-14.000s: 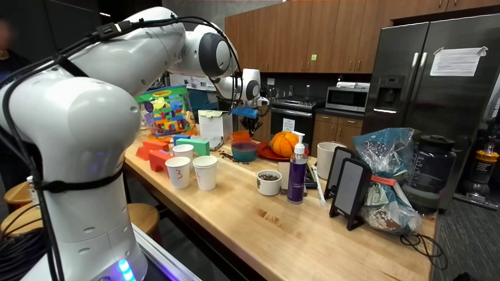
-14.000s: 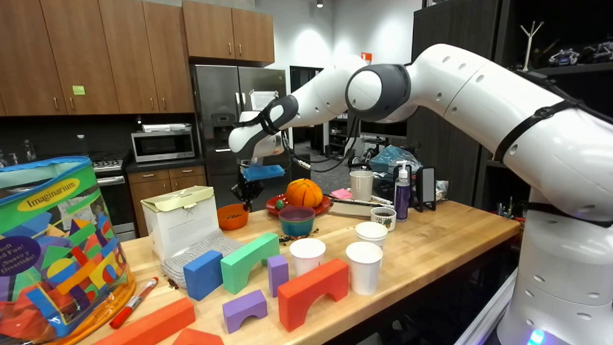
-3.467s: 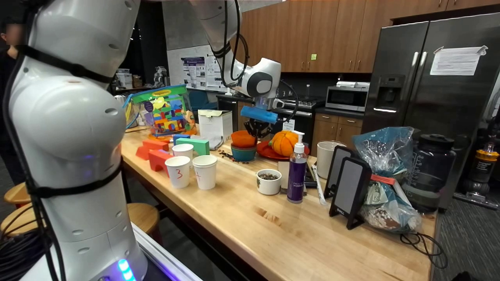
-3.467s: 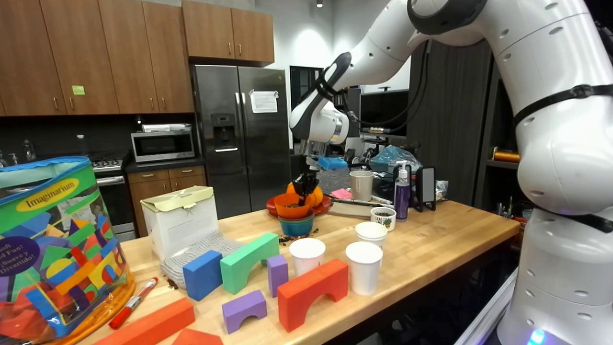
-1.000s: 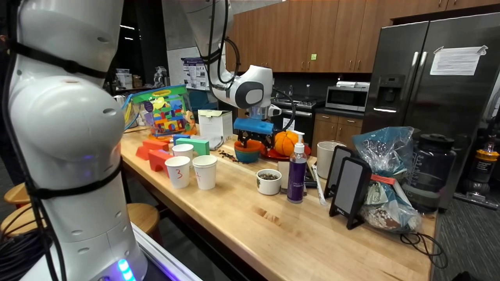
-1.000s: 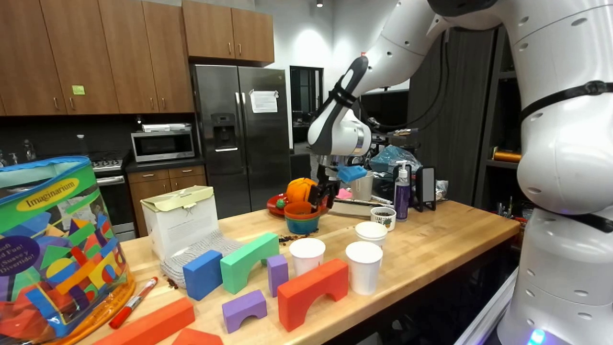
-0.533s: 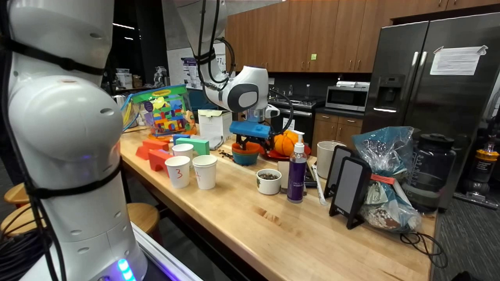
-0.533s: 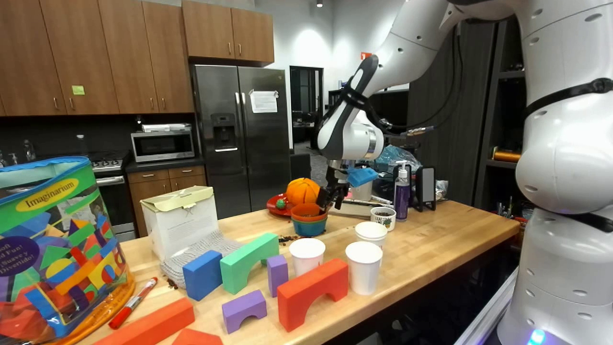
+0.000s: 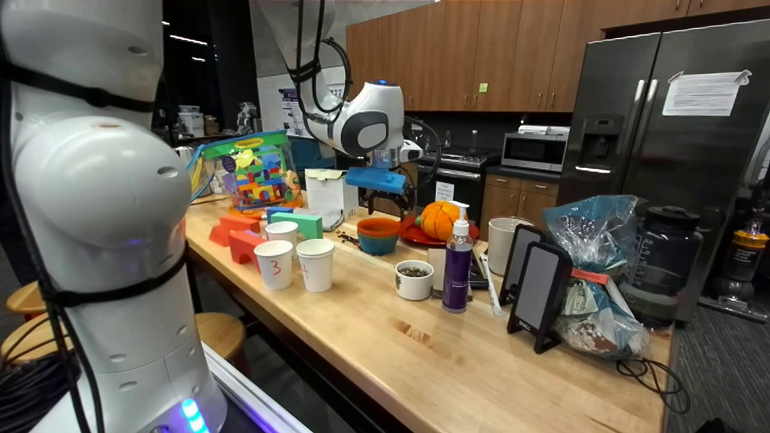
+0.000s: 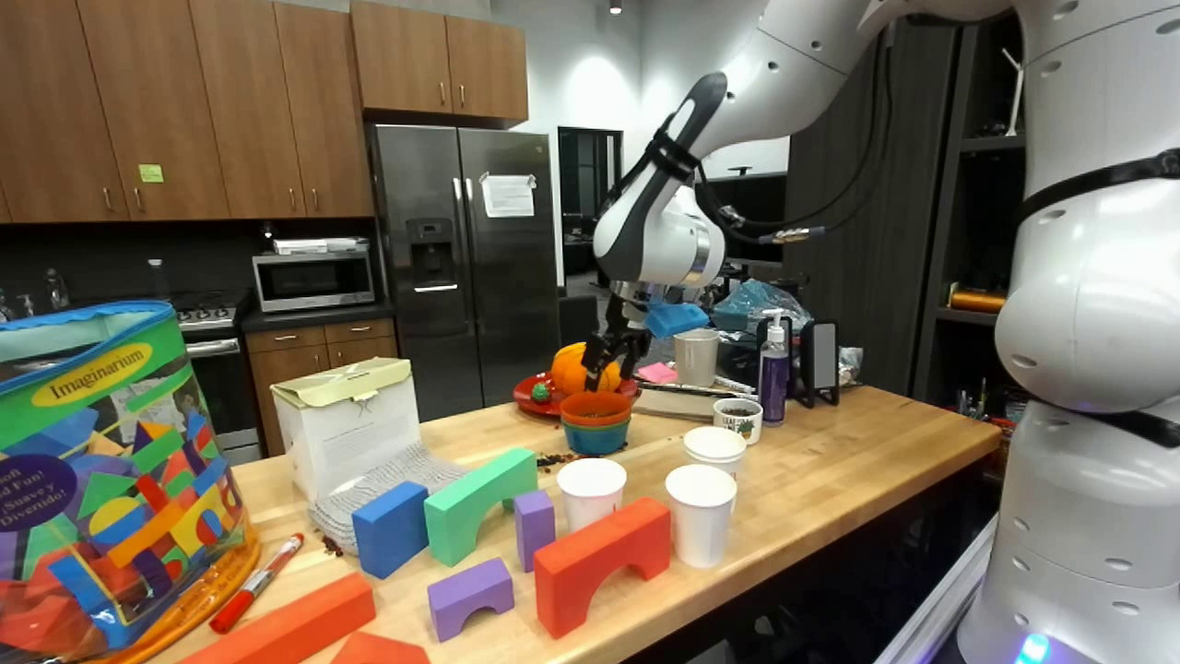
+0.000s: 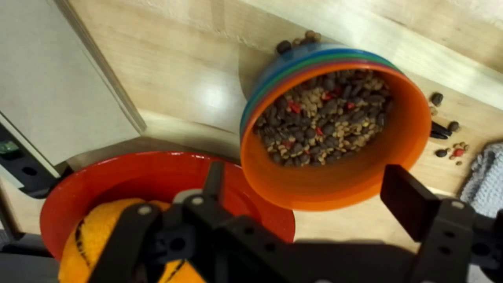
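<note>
The gripper (image 11: pixel 303 177) hangs just above the orange bowl (image 11: pixel 322 188), its jaws wide apart; whether it touches the rim cannot be told. The bowl tops a bowl stack (image 9: pixel 378 245) near the far long edge of the table (image 9: pixel 373 325), across from the long edge where the paper cups (image 10: pixel 701 526) stand. Of the lower bowls (image 10: pixel 595 441), the wrist view shows coloured bands and a sliver of blue wall. Inside lies a bean mix (image 11: pixel 326 118), dark, tan and red, its pieces hard to name. The red plate (image 11: pixel 129 169) sits beside the stack, close to that far edge; in the wrist view the gripper hides much of the stuffed pumpkin (image 9: pixel 439 219) on it. Toward one end edge, speakers (image 9: pixel 537 294) stand next to a plastic bag (image 9: pixel 601 319) whose contents are hard to make out. Toward the opposite end, the Imaginarium block bag (image 10: pixel 101 461) is cut off in an exterior view. The table is pale butcher block, with loose beans (image 11: pixel 283 46) beside the stack. Beyond it are wood cabinets (image 9: pixel 511 54), a microwave (image 9: pixel 534 153) and a stainless refrigerator (image 9: pixel 692 168) bearing a sheet of paper (image 9: pixel 704 96) with print too small to read.
</note>
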Action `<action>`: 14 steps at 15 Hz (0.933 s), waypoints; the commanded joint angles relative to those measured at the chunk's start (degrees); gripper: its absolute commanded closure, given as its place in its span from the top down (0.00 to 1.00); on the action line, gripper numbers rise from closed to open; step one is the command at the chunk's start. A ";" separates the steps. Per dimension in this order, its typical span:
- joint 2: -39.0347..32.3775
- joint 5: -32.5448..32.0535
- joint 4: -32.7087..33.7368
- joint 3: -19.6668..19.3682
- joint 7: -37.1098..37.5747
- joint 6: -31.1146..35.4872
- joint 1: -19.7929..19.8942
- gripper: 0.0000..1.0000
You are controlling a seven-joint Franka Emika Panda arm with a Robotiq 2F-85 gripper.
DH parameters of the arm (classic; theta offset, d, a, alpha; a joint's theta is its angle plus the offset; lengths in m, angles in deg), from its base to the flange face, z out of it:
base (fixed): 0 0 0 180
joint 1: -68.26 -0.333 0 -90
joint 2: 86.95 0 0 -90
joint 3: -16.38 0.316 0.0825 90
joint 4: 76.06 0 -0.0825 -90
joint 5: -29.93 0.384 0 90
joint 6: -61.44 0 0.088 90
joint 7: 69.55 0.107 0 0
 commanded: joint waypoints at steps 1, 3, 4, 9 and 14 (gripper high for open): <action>4.51 -0.47 -1.55 -1.07 3.83 -1.11 -1.57 1.00; 6.42 -1.33 -2.72 -1.84 5.28 -1.66 -2.29 1.00; 7.47 -1.72 -3.45 -2.24 5.82 -2.22 -2.59 1.00; 12.43 -3.86 -8.57 -5.04 9.44 -1.71 -3.91 1.00; 16.85 -6.14 -15.32 -8.23 12.22 -1.53 -4.06 1.00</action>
